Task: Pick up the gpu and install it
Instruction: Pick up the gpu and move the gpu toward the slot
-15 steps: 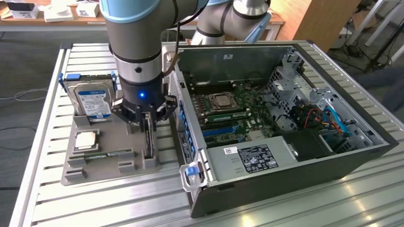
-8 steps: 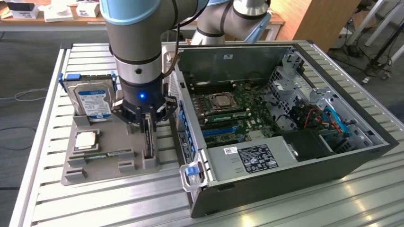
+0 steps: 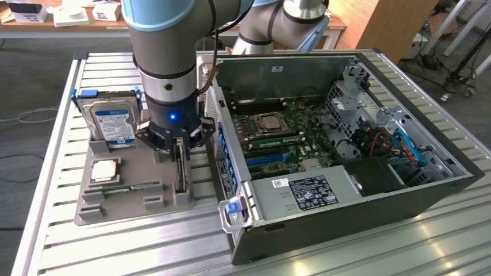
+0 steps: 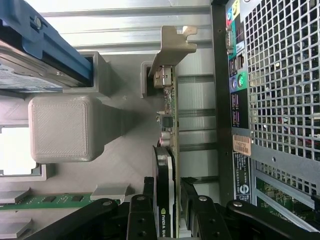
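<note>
Pincer [image 3: 179, 150] astride gpu [image 3: 181, 175] edge, computer case [image 3: 239, 172] just beside

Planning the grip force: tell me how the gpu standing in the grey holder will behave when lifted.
The gpu should lift stiff: a board standing on edge in the grey holder. Probably light for its size, being thin. Likely fragile: bare components show along its edge, and its metal bracket could snag the holder's notch if tilted.

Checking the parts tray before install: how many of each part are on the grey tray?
hard drive: 1
graphics card: 1
processor: 1
memory stick: 1
Total: 4 on the grey tray
</note>
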### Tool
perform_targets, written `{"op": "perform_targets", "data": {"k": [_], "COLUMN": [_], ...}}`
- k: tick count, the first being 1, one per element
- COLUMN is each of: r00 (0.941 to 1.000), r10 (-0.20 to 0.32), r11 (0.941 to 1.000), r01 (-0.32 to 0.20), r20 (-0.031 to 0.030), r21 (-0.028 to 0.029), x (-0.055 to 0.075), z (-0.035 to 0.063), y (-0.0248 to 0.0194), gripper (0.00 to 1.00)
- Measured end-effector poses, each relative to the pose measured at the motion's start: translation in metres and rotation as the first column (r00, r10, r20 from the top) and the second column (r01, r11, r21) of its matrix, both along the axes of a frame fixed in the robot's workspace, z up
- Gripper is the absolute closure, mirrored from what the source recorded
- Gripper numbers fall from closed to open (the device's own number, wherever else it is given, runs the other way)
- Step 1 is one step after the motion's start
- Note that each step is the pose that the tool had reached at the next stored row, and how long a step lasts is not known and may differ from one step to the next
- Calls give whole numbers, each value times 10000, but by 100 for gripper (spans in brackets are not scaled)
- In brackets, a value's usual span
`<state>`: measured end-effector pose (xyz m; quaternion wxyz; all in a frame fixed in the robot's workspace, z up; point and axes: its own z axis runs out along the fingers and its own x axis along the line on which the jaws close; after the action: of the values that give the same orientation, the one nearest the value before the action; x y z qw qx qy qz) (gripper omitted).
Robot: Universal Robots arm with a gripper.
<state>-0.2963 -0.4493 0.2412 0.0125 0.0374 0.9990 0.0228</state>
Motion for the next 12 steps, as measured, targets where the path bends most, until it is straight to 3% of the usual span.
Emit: {"op": "perform_targets", "data": {"k": [12], "r00": [10000], "r10": [0], "r11": [10000], "r01": [0], "r20": [0], "r21": [0], "x": [-7], "z": [-5], "y": [12], "gripper": [64]}}
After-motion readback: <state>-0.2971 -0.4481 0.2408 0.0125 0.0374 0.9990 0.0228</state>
